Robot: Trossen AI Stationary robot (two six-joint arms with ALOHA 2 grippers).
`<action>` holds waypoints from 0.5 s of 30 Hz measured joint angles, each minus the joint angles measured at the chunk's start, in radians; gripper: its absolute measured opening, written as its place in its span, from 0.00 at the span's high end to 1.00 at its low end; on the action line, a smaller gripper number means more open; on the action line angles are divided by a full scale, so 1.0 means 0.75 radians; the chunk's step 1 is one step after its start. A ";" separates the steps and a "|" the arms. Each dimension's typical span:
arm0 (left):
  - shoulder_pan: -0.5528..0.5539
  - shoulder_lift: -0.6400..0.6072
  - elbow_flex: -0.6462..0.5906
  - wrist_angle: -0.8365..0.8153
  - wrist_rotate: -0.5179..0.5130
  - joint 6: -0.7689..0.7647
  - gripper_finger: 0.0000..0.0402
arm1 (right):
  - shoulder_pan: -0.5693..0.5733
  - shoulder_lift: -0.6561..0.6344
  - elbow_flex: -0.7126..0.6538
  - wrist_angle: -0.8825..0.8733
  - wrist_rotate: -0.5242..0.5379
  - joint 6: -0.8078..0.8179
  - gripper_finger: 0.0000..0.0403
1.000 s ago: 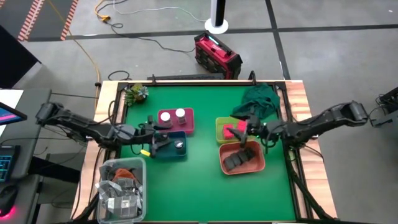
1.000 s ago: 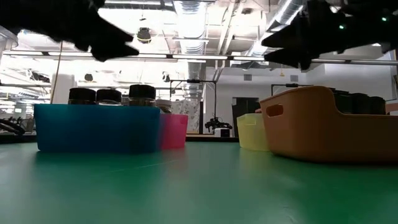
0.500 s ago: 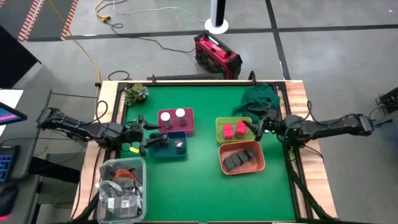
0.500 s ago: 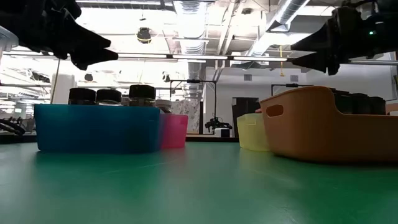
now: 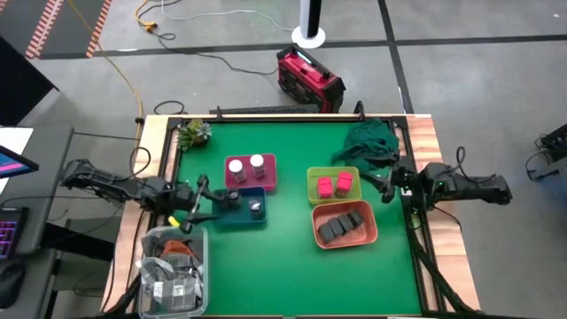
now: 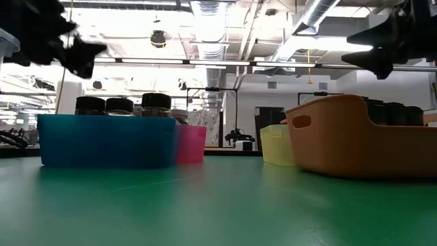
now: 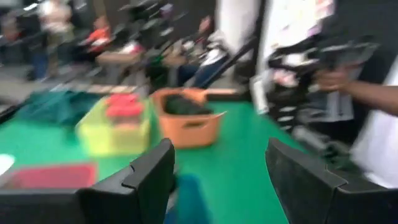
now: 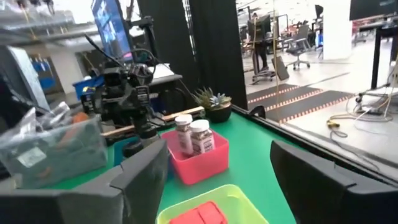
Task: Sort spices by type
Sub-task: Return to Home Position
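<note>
Two white-capped jars stand in the pink tray. Dark round tins sit in the blue tray. Two pink boxes lie in the yellow-green tray, and dark grey boxes fill the salmon tray. My left gripper hovers open by the blue tray's left end, with nothing between its fingers. My right gripper is open too, empty, right of the yellow-green tray.
A clear bin of clutter stands at the near left corner. A green cloth lies at the far right, a small plant at the far left. A person's arm shows beyond the table. Bare green mat lies in front.
My left gripper has drawn back from over the blue tray toward the table's left edge and sunk a little. My right gripper has pulled away from above the yellow-green and salmon trays toward the right edge. The spices and trays have stayed put.
</note>
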 joint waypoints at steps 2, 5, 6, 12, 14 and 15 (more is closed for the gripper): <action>0.000 -0.025 -0.021 0.018 0.088 0.023 0.40 | 0.000 0.001 0.003 0.003 0.005 0.031 0.25; 0.000 -0.036 -0.022 -0.012 0.178 0.055 0.40 | -0.001 0.012 0.002 0.033 0.037 0.049 0.26; 0.000 -0.042 -0.022 -0.015 0.187 0.065 0.40 | -0.001 0.008 0.003 0.037 0.063 0.060 0.27; 0.000 -0.048 -0.024 -0.020 0.052 0.074 0.40 | 0.000 0.008 0.003 0.015 0.095 0.082 0.27; 0.000 -0.050 -0.025 -0.054 -0.009 0.075 0.40 | 0.000 0.008 0.003 0.015 0.095 0.081 0.27; 0.000 -0.049 -0.025 -0.074 -0.024 0.069 0.40 | 0.000 0.008 0.003 0.014 0.096 0.081 0.27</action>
